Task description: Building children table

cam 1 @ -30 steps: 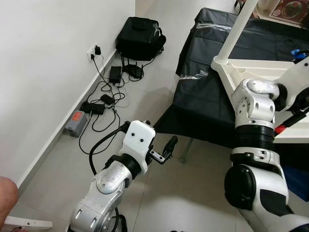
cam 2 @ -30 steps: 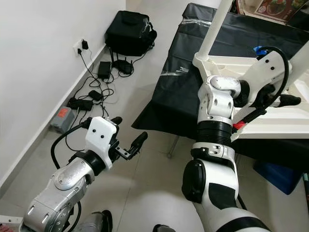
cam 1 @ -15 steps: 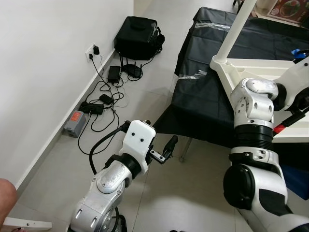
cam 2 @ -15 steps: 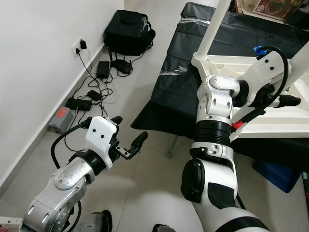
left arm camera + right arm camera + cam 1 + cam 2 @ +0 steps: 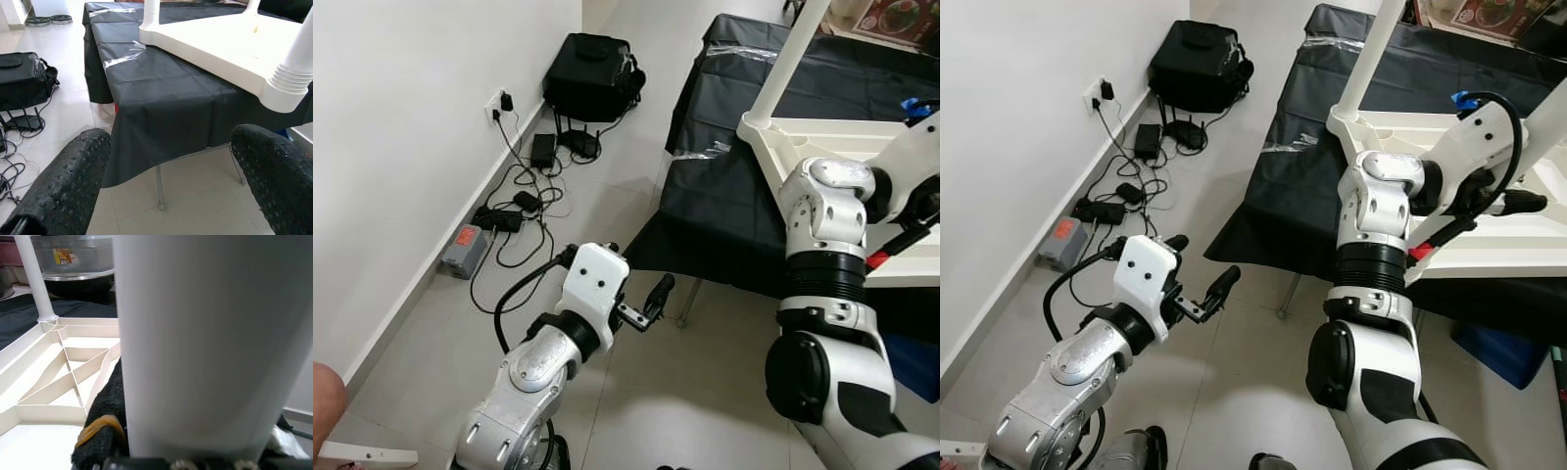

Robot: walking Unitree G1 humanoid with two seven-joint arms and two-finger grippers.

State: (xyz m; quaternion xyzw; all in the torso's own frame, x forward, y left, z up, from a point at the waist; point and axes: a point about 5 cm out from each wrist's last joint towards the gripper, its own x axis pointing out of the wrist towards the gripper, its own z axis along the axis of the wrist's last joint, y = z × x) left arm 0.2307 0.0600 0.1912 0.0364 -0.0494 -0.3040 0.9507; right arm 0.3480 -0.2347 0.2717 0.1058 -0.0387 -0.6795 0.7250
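1. Table [image 5: 1489, 235], white plastic and upside down, lies on a tabletop under a black cloth [image 5: 1312, 186], its ribbed underside facing up.
2. One leg [image 5: 1371, 54] stands upright in the table's corner near the cloth's front-left edge; that corner overhangs nothing and sits well in from the cloth's hem.
3. Right gripper [image 5: 1513, 203] reaches over the table's underside. Its wrist view shows a thick white leg [image 5: 200, 342] close against the camera, a black padded finger [image 5: 105, 421] pressed to its side, so the jaws look to be pinching that leg.
4. Left gripper [image 5: 1200, 279] hangs over the floor in front of the tabletop's front-left corner, apart from everything, jaws spread and holding nothing; its pads [image 5: 63, 186] frame the cloth's draped edge.
5. Black bag [image 5: 592, 78] sits on the floor against the wall, with a tangle of cables [image 5: 524, 201] and a power strip [image 5: 465, 245] beside it.
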